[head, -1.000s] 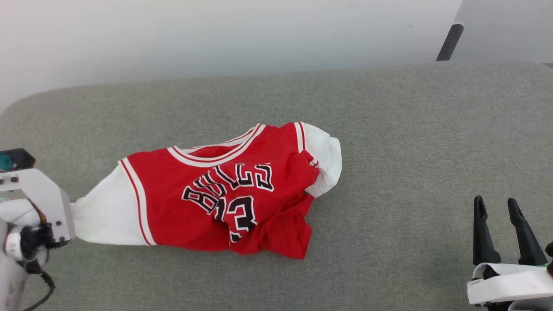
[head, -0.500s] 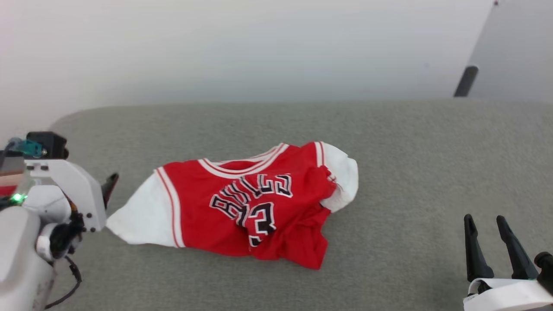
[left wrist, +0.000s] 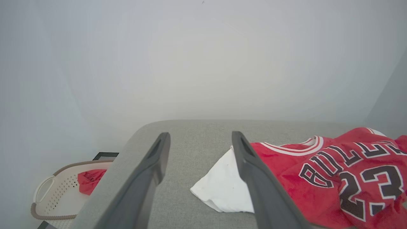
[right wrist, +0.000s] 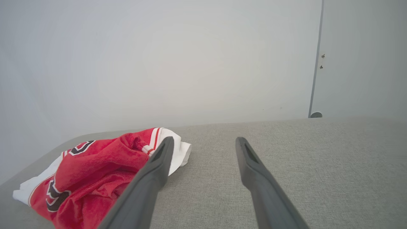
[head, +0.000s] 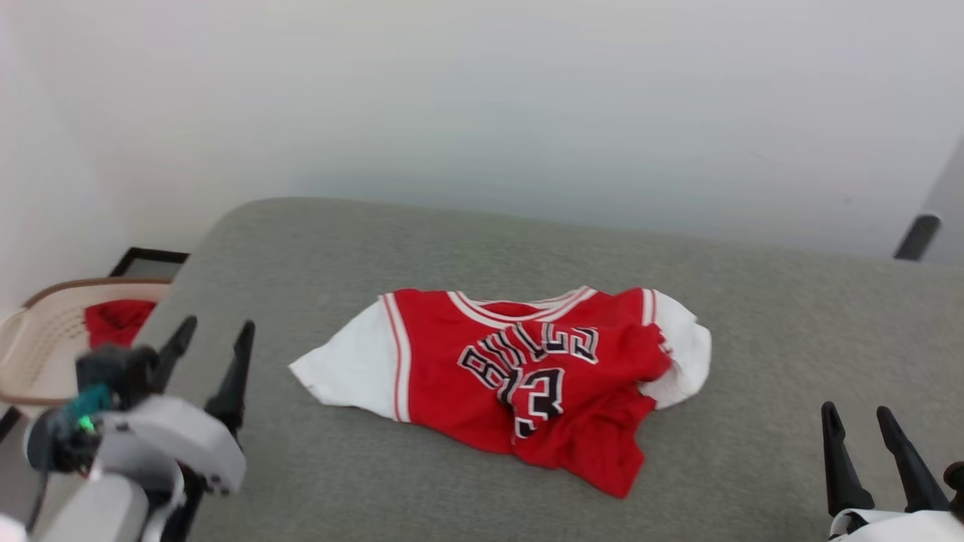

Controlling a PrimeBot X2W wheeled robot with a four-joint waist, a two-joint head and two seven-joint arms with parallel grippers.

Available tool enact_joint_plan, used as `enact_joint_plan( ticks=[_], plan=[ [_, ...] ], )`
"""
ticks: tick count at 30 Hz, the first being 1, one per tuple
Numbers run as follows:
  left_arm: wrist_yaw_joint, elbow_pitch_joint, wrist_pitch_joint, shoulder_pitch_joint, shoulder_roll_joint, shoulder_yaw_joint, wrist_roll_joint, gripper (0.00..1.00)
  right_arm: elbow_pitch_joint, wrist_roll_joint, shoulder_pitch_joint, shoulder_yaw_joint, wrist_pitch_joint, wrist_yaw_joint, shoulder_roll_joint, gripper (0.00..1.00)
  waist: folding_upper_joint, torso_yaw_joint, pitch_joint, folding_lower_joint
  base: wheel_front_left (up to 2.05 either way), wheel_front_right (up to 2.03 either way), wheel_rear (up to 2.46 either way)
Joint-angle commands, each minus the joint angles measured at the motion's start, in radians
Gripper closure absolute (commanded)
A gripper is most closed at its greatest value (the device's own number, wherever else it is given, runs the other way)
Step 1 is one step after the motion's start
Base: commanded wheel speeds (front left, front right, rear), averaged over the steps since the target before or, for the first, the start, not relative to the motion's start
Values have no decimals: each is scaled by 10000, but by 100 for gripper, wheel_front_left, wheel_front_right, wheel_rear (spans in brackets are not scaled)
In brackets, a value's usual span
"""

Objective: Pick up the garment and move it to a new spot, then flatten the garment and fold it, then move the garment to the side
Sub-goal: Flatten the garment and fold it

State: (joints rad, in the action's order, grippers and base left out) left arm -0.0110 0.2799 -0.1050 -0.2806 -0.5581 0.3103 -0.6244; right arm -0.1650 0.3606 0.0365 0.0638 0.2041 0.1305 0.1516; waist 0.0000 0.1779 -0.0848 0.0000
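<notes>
Since neither hand holds anything, I read the layout from the largest element down. The grey cloth-covered counter (head: pixel 783 316) spans the head view. The garment (head: pixel 444 376) lies on it a little left of centre, front side up, collar toward the far wall, lettering upright to me. Its long axis runs sleeve to sleeve across the counter, from my left to my right, so each end faces one arm. Off the counter's left end a pale basket (head: pixel 30 331) holds a plain red cloth (head: pixel 117 320), which is no part of this task. The left hand (head: pixel 217 330) is open and empty, fingers spread, near the counter's left corner, with the garment ahead of it and to its right. The right hand (head: pixel 856 410) is likewise open and empty at the near right, with the garment ahead and to its left, well apart from it. The left hand is the nearer: the left-side sleeve (head: pixel 346 369) lies flat and tapers to a corner near its fingertips. In the left wrist view that corner shows between the two fingers, against the right-hand one. The smaller right-side sleeve (head: pixel 689 354) is crumpled against the red body and would be the right arm's longer reach. The red hem (head: pixel 602 459) is bunched toward the near edge, so I judge the flattening not yet done.
</notes>
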Motion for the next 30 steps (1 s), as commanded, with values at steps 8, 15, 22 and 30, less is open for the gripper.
enact_joint_plan(
  ticks=[8,15,22,30],
  plan=[
    [-589,-968,-1423,1423,395,-389,362,0,-157,278,-224,389,-710,4,431,0,0,1340,-186,0,0,0,0],
    [-743,-1604,-1603,2146,1193,-897,544,0,-619,577,-877,714,-2205,4,892,0,0,2139,294,0,0,0,0],
    [-305,-1949,-1587,2064,2201,-1286,1181,0,-1013,741,-1778,725,-4175,4,1375,0,0,2848,1300,0,0,0,0],
    [403,-1857,-1590,1717,3207,-1784,1919,0,-1659,344,-2665,653,-5883,4,1249,0,0,3352,2198,0,0,0,0]
  ],
)
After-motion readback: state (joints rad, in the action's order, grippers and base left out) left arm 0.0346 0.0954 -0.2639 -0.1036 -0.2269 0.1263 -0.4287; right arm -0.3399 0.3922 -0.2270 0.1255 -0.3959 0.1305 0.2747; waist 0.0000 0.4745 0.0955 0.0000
